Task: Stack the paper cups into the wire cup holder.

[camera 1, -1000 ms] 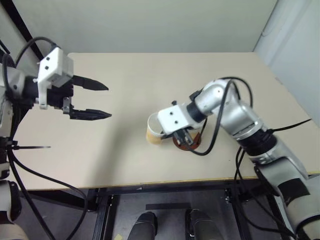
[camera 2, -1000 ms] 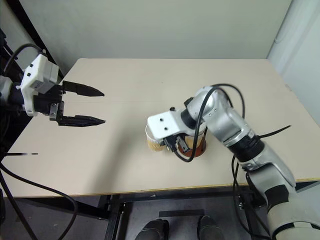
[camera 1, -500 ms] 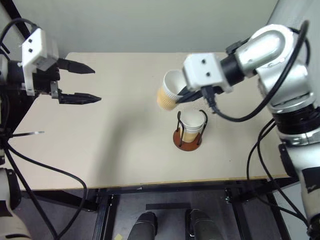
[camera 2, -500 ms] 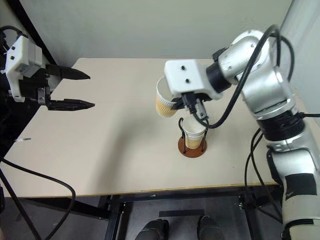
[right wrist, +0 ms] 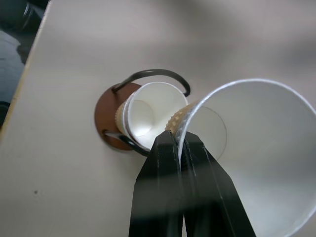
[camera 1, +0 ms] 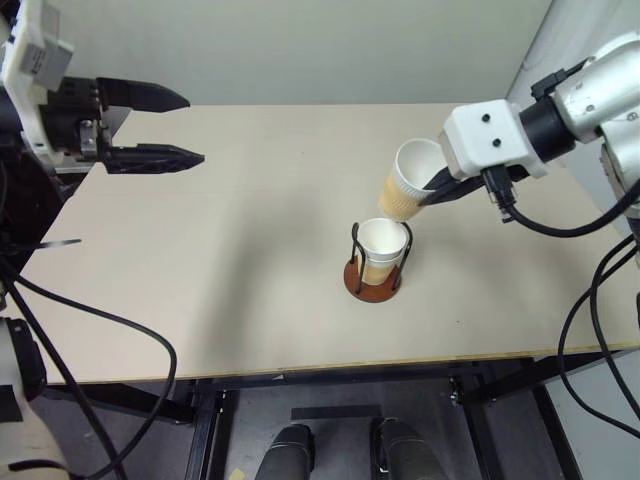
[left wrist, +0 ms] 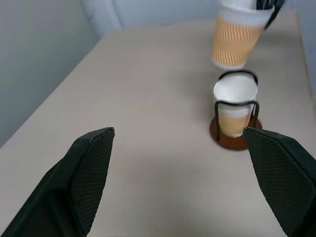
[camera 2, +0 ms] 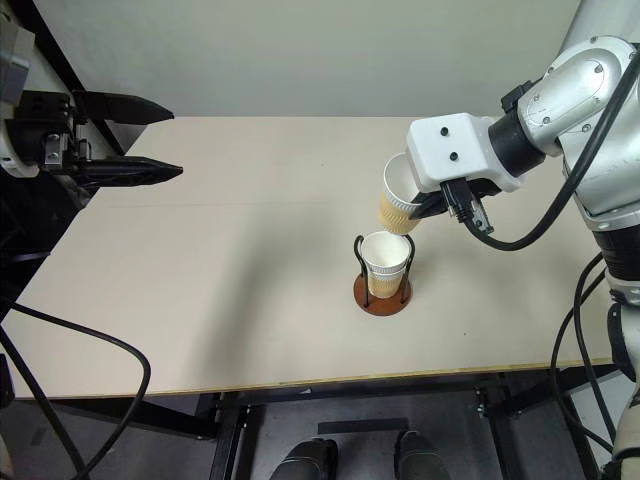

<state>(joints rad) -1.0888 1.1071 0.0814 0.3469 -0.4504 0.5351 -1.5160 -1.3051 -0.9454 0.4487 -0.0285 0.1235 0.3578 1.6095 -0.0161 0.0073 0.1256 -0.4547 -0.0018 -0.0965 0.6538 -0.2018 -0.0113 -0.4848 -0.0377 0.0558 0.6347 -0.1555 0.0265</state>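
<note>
Right wrist view shows the right gripper (right wrist: 178, 143) pinching the rim of a tan, white-lined paper cup (right wrist: 256, 163) above the black-wire, brown-based cup holder (right wrist: 109, 121) (two cups (camera 1: 382, 250) seated); tilted, it might snag; the left gripper (camera 1: 165, 127) gapes, empty.

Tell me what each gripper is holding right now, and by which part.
The right gripper pinches a paper cup by its rim wall, one finger inside, one outside, in the air above the cups in the wire cup holder. The left gripper is open, holding nothing.
</note>
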